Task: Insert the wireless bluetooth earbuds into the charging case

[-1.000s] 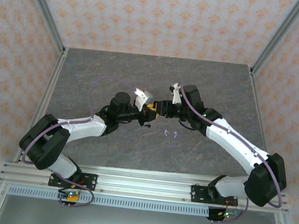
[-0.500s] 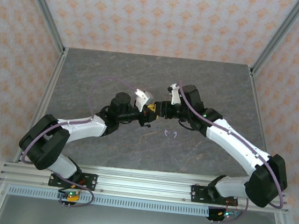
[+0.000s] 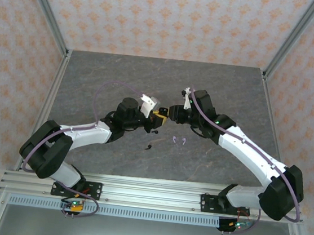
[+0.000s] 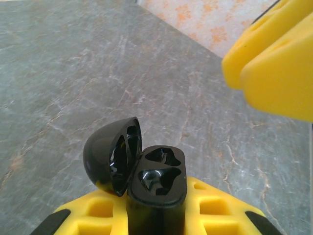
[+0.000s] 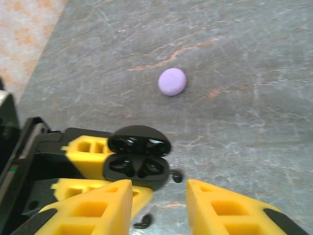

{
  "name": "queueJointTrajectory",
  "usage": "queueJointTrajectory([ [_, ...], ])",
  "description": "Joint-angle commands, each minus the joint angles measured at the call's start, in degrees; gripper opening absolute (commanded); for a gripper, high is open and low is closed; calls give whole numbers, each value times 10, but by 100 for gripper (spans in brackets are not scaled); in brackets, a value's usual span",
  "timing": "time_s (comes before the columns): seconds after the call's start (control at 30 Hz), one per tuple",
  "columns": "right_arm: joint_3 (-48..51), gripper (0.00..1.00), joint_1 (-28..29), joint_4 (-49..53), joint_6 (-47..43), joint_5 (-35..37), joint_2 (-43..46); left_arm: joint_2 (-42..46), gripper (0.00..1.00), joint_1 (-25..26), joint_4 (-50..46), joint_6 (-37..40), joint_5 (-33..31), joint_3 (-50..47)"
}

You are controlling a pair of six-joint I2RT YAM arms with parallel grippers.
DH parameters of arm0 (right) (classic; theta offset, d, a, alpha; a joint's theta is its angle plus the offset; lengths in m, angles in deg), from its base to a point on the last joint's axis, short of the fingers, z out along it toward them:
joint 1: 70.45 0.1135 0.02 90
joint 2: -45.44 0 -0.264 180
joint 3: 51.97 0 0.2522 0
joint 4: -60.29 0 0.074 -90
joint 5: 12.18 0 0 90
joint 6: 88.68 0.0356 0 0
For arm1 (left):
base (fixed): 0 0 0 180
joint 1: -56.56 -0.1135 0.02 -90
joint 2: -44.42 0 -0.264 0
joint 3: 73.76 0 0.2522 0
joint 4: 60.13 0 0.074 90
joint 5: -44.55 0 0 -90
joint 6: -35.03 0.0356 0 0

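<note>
At frame centre the left gripper [image 3: 158, 116] is clamping the open black charging case [image 4: 156, 181]. Right of it, the right gripper [image 3: 173, 112] is hovering, jaws apart and empty.

It was a robot test cell in a lab; bare aluminium posts [image 3: 46, 5] ran up the upper left and upper right corners, framing flat panels [image 3: 168, 17] printed with an orange motif; the counter [image 3: 122, 74] was a plain grey stone-look sheet; along the bottom of the frame a slotted aluminium rail [image 3: 148, 195] carried the bolted bases of the left arm [image 3: 84, 132] and the right arm [image 3: 249, 153], with loose lavender cables [image 3: 115, 84] and a small exposed circuit board [image 3: 71, 204] below.
</note>
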Motion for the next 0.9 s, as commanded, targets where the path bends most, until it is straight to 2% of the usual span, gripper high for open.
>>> queueJointTrajectory([
  [0.0, 17, 35, 2, 41, 7, 48, 6, 47, 10, 4, -29, 8, -57, -12],
  [0.23, 44, 35, 2, 57, 3, 1, -13, 154, 11, 5, -120, 18, -132, -39],
  [0.43, 63, 36, 6, 20, 69, -62, -76, 253, 12, 4, -222, 20, -190, -50],
  [0.57, 58, 40, 42, 1, 98, -56, -116, 301, 13, 4, -267, 13, -208, -58],
  [0.77, 25, 40, 97, -23, 144, -59, -182, 359, 14, 4, -313, 13, -231, -66],
  [0.87, -9, 36, 124, -2, 148, -57, -215, 376, 14, 4, -328, 15, -236, -66],
])
